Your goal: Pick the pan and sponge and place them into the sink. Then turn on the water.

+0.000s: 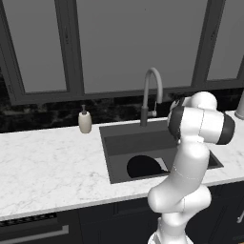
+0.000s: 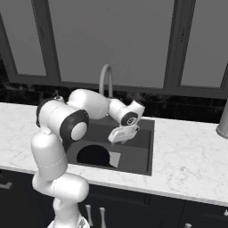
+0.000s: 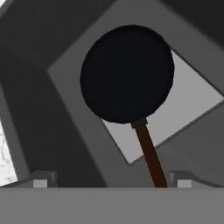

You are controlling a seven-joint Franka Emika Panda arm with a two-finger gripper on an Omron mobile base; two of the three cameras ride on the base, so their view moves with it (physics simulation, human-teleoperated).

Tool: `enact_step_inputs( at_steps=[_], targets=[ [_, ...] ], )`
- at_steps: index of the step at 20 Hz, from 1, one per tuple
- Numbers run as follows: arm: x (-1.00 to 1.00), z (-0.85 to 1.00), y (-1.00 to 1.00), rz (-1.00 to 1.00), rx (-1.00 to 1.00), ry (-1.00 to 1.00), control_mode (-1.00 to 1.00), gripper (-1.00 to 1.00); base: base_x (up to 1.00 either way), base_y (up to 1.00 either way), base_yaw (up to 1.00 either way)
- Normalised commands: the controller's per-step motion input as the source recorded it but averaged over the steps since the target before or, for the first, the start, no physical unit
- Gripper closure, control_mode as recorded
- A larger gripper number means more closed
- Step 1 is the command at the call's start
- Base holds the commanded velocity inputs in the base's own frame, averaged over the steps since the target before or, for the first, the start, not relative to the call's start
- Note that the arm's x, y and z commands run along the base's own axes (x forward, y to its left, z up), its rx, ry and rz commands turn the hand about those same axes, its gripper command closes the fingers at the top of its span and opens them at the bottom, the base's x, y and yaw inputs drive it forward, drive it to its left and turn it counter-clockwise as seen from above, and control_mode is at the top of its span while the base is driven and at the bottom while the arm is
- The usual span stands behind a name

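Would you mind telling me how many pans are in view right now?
1. The pan lies in the sink, over its light grey patch, brown handle toward the gripper. The arm blocks part of the basin, so something may be hidden.

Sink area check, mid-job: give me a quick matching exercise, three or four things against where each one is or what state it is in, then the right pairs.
Things:
1. pan
2. soap dispenser
3. faucet
4. gripper

Places or states:
A. on the marble counter, left of the basin
B. open, above the basin, nothing between its fingers
C. lying flat in the sink, over the light grey patch
D. at the basin's back edge, no stream running

Pairs: 1-C, 2-A, 3-D, 4-B
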Motion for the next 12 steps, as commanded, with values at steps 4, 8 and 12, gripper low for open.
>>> enact_step_inputs(
  at_steps=[4,8,12],
  targets=[
    [0.00,0.00,-0.04,-0.57,0.03,0.01,-1.00,-1.00,0.00,0.00,0.00],
    [0.00,0.00,-0.04,-0.57,0.00,0.04,-1.00,-1.00,0.00,0.00,0.00],
    [0.00,0.00,0.00,-0.55,0.00,0.04,-1.00,-1.00,0.00,0.00,0.00]
  ],
)
